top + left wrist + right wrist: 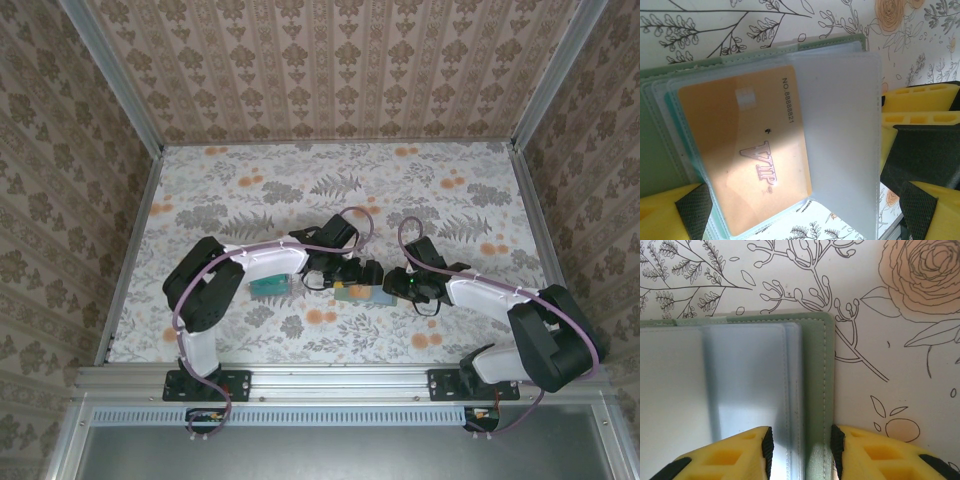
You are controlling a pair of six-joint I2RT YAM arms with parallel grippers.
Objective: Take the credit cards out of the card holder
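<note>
Arms reach in from the near rail and meet at mid-table, where the card holder [360, 294] lies open and flat, its long axis running left to right across the floral table [250, 190]. Beside it, under my left forearm, sits a small teal pile [268, 285], too small for me to read. My left gripper [800, 220] is spread as wide as it goes and holds nothing, its yellow fingers [660, 215] flanking the holder. That wrist camera gives me what the overhead blurs: a beige card [747, 150] marked VIP sits in a clear sleeve, its long axis pointing away from the lens, with a frosted page [845, 140] beside it. My right gripper [801, 450] is partly closed astride the holder's green stitched edge. One pad touches the cover, but I cannot tell whether it is truly clamped. Beyond its fingers that view adds the holder's far corner and bluish sleeves.
</note>
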